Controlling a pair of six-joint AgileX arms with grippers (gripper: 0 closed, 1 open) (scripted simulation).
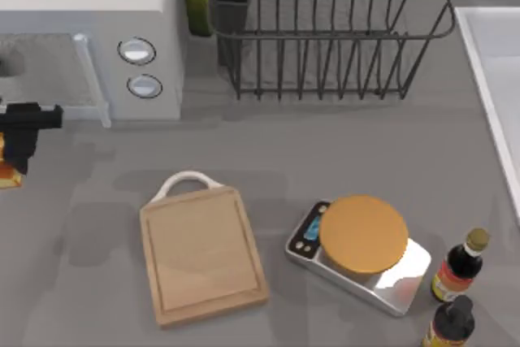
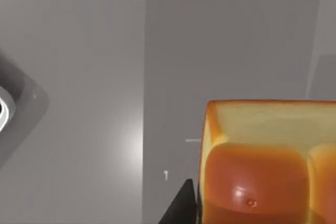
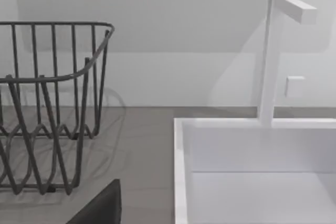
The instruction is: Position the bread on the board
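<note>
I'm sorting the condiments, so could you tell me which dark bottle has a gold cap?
The bottle nearer the scale; the other bottle, at the table's front edge, has a black cap.

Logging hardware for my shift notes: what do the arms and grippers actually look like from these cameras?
The left gripper, at the top view's left edge, is matte black and blocky, with squared, box-like segments. No cables, markings or labels can be made out on it. The left wrist view catches one dark, angular finger, plain and wedge-shaped. In the right wrist view, a dark grey slanted part of the right gripper shows, equally plain and unmarked.
</note>
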